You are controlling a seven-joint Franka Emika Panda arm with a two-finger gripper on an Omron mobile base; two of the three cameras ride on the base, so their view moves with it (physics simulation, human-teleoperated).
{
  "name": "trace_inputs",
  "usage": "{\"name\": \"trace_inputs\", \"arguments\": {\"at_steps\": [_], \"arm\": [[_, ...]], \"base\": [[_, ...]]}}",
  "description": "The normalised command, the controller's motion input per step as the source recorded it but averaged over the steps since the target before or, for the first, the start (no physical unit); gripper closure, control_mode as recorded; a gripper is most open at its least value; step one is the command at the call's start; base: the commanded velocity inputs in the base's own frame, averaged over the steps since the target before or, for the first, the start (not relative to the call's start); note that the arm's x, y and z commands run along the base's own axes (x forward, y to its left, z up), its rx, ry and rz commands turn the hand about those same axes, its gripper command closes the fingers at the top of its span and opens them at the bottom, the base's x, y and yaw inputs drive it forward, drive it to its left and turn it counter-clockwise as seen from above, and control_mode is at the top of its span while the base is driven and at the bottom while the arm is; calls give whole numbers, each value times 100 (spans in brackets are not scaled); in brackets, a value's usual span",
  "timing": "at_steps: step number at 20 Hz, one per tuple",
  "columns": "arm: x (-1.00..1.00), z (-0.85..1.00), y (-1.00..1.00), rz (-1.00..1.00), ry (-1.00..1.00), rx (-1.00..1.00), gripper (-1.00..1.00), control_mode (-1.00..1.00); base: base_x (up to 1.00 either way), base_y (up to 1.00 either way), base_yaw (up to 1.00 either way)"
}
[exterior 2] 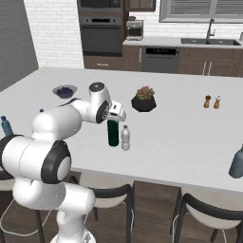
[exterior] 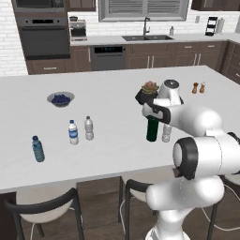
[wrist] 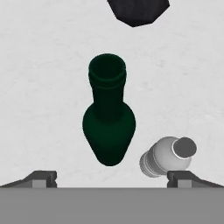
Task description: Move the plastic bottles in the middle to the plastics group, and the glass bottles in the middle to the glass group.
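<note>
The dark green glass bottle point(exterior: 151, 131) point(exterior 2: 113, 133) point(wrist: 108, 118) stands upright mid-counter. A clear grey-capped plastic bottle point(exterior: 166, 133) point(exterior 2: 125, 138) point(wrist: 168, 156) stands close on its right. My gripper point(exterior: 153, 117) point(exterior 2: 114, 116) point(wrist: 111, 179) hovers on the near side of the green bottle's mouth, open, fingertips point(wrist: 41, 178) spread wide and holding nothing. A second clear bottle point(exterior: 88, 128) stands to the left, beside the blue-labelled bottle point(exterior: 73, 132). The blue-tinted, blue-capped bottle point(exterior: 38, 149) point(exterior 2: 5, 126) stands further left.
A potted plant in a black pot point(exterior: 149, 92) point(exterior 2: 144, 99) point(wrist: 138, 11) sits just behind the green bottle. A bowl of blueberries point(exterior: 60, 98) point(exterior 2: 64, 90) is at the back left; salt and pepper shakers point(exterior: 198, 87) point(exterior 2: 212, 101) at the back right. A dark grey bottle point(exterior 2: 237, 163) stands far right.
</note>
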Motion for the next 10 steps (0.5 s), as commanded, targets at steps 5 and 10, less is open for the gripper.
{"name": "trace_inputs", "arguments": {"at_steps": [5, 10], "arm": [[12, -1, 0, 0, 0, 0, -100, -100], [16, -4, 0, 3, 0, 0, -100, -100]], "base": [[0, 0, 0], [0, 0, 0]]}}
